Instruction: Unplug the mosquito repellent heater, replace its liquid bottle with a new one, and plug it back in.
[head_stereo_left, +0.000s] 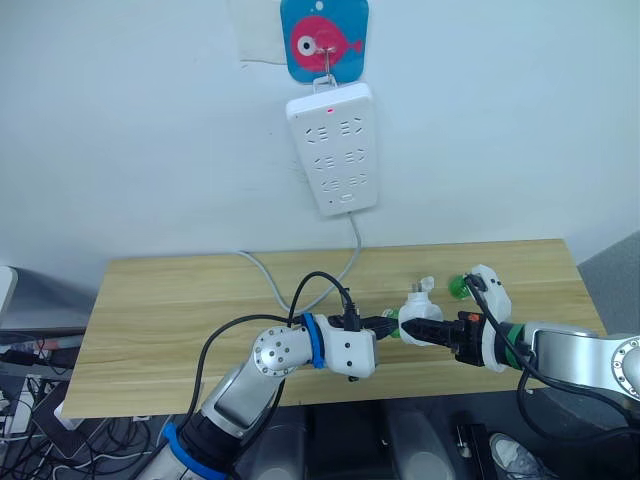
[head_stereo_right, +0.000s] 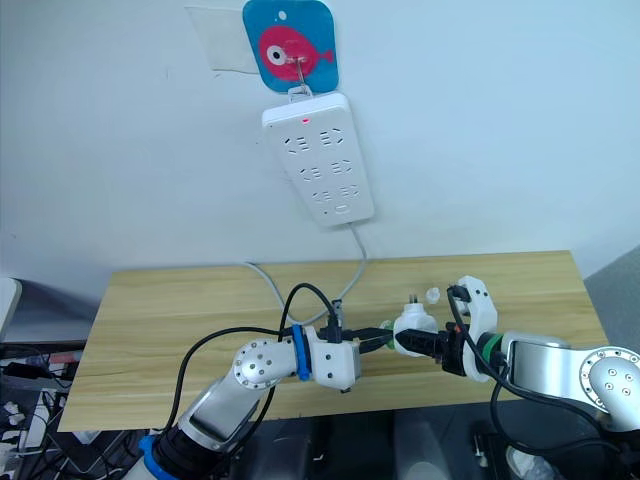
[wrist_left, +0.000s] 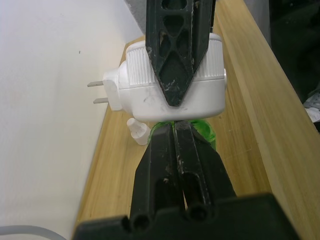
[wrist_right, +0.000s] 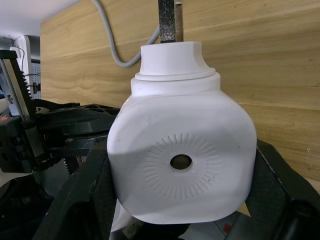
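Low centre of frame, above the table (head_stereo_left: 160, 300), the right gripper (head_stereo_left: 432, 331) clamps the unplugged heater (head_stereo_left: 418, 313); the left gripper (head_stereo_left: 392, 325) is shut beside its green bottle (wrist_left: 206, 131). Bottle swap underway; next, probably opening the left gripper.

Left arm (head_stereo_left: 300, 352) is showing a silver round joint, blue ring, white wrist block; black cable is looping over it. Left gripper (head_stereo_left: 388, 325) is wearing black fingers (wrist_left: 176, 165) with triangular cut-outs, scuffed. Right arm (head_stereo_left: 585, 362), across the wooden table (head_stereo_left: 180, 300) from it, is showing silver shell, green ring, white wrist housing, black cable.
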